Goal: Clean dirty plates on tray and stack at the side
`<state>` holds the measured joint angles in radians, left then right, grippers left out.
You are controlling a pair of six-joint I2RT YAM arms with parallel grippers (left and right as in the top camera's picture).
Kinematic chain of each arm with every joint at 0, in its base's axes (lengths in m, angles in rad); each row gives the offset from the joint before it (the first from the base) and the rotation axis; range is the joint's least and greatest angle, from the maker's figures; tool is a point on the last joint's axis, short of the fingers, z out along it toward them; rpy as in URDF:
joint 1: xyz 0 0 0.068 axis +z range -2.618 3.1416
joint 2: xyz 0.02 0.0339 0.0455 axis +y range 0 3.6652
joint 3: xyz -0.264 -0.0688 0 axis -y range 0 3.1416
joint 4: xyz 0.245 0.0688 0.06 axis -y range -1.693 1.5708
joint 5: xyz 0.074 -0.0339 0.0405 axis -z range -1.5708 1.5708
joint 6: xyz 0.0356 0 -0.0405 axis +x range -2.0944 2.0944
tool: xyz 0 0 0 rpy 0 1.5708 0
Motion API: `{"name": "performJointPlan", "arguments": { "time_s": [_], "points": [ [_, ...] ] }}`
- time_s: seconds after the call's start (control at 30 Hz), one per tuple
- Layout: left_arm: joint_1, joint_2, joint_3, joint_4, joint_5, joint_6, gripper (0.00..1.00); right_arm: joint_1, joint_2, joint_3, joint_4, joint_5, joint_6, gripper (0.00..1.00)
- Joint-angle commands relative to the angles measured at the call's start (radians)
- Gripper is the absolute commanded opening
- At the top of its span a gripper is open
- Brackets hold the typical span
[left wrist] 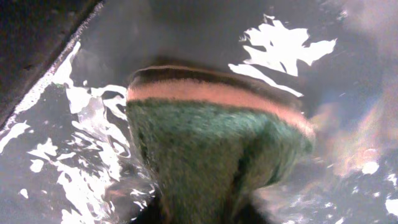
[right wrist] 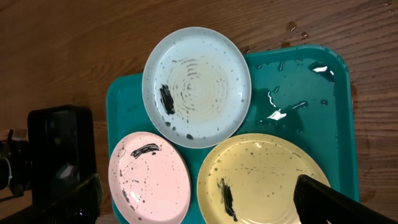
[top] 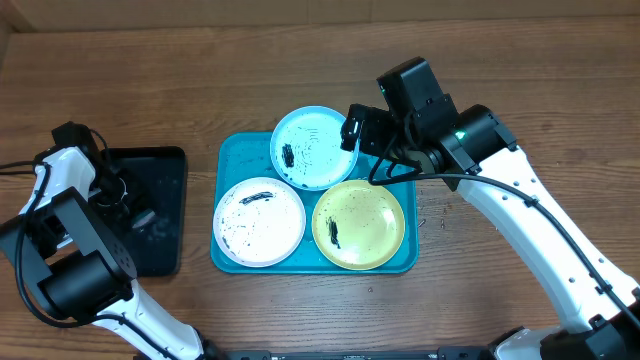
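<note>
Three dirty plates lie on the turquoise tray (top: pixel 232 150): a light blue plate (top: pixel 315 147) at the back, a white plate (top: pixel 258 220) front left and a yellow-green plate (top: pixel 358 224) front right, all with black smears and specks. My right gripper (top: pixel 355 130) hangs open above the blue plate's right edge. In the right wrist view its dark fingers (right wrist: pixel 326 199) frame the white plate (right wrist: pixel 149 177) and the yellow-green plate (right wrist: pixel 261 180). My left gripper (left wrist: pixel 205 214) pinches a green and orange sponge (left wrist: pixel 211 137) down in the wet black tray (left wrist: pixel 186 31).
The smaller black tray (top: pixel 165 170) sits left of the turquoise tray and holds water. Water drops lie on the turquoise tray's bare corner (right wrist: pixel 298 93) and on the wooden table (top: pixel 500 60) around it. The left arm's cables run along the table's left edge.
</note>
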<state>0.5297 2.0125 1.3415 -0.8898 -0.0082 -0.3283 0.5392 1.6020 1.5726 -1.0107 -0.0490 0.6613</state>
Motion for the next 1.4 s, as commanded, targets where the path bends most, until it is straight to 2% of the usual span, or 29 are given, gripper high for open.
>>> {"name": "performJointPlan", "arguments": {
  "time_s": [0.0, 0.1, 0.13, 0.17, 0.2, 0.6, 0.63, 0.67, 0.7, 0.8, 0.83, 0.87, 0.97, 1.0, 1.03, 1.07, 1.1, 1.37],
  "points": [
    [0.0, 0.011, -0.007, 0.001, -0.017, 0.017, 0.04, 0.005, -0.006, 0.018, 0.006, -0.005, -0.003, 1.0],
    [0.0, 0.011, -0.007, 0.003, -0.018, 0.018, 0.05, 0.005, -0.006, 0.018, 0.006, -0.005, -0.003, 1.0],
    [0.0, 0.011, -0.007, 0.005, -0.018, 0.018, 0.33, 0.005, -0.006, 0.018, 0.006, -0.005, -0.003, 1.0],
    [0.0, 0.011, -0.007, 0.009, -0.018, 0.018, 0.73, 0.005, -0.006, 0.018, 0.006, -0.005, -0.003, 1.0],
    [0.0, 0.011, -0.007, 0.014, -0.018, 0.018, 1.0, 0.005, -0.006, 0.018, 0.006, -0.005, -0.003, 1.0],
    [0.0, 0.011, -0.007, 0.145, -0.019, 0.014, 1.0, 0.005, -0.006, 0.018, 0.006, -0.005, -0.003, 1.0],
    [0.0, 0.011, -0.007, 0.151, -0.019, 0.015, 0.96, 0.005, -0.006, 0.018, 0.006, -0.005, -0.003, 1.0],
    [0.0, 0.011, -0.007, 0.156, -0.019, 0.015, 0.87, 0.005, -0.006, 0.018, 0.006, -0.005, -0.003, 1.0],
    [0.0, 0.011, -0.007, 0.159, -0.019, 0.015, 0.72, 0.005, -0.006, 0.018, 0.006, -0.005, -0.003, 1.0],
    [0.0, 0.011, -0.007, 0.161, -0.018, 0.014, 0.23, 0.005, -0.006, 0.018, 0.007, -0.005, -0.003, 1.0],
    [0.0, 0.011, -0.007, 0.161, -0.018, 0.014, 0.1, 0.005, -0.006, 0.018, 0.007, -0.005, -0.003, 1.0],
    [0.0, 0.011, -0.007, 0.161, -0.018, 0.014, 0.04, 0.005, -0.006, 0.018, 0.007, -0.005, -0.003, 1.0],
    [0.0, 0.011, -0.007, 0.158, -0.018, 0.014, 0.04, 0.005, -0.006, 0.018, 0.007, -0.005, -0.003, 1.0],
    [0.0, 0.011, -0.007, 0.154, -0.018, 0.014, 0.07, 0.005, -0.006, 0.018, 0.007, -0.005, -0.003, 1.0],
    [0.0, 0.011, -0.007, 0.149, -0.018, 0.014, 0.25, 0.005, -0.006, 0.018, 0.006, -0.005, -0.003, 1.0],
    [0.0, 0.011, -0.007, 0.139, -0.017, 0.014, 0.79, 0.005, -0.006, 0.018, 0.006, -0.005, -0.003, 1.0],
    [0.0, 0.011, -0.007, 0.127, -0.017, 0.014, 1.0, 0.005, -0.006, 0.018, 0.006, -0.005, -0.003, 1.0],
    [0.0, 0.011, -0.007, -0.036, 0.076, 0.014, 1.0, 0.005, -0.006, 0.018, 0.006, -0.005, -0.003, 1.0]
  ]
}}
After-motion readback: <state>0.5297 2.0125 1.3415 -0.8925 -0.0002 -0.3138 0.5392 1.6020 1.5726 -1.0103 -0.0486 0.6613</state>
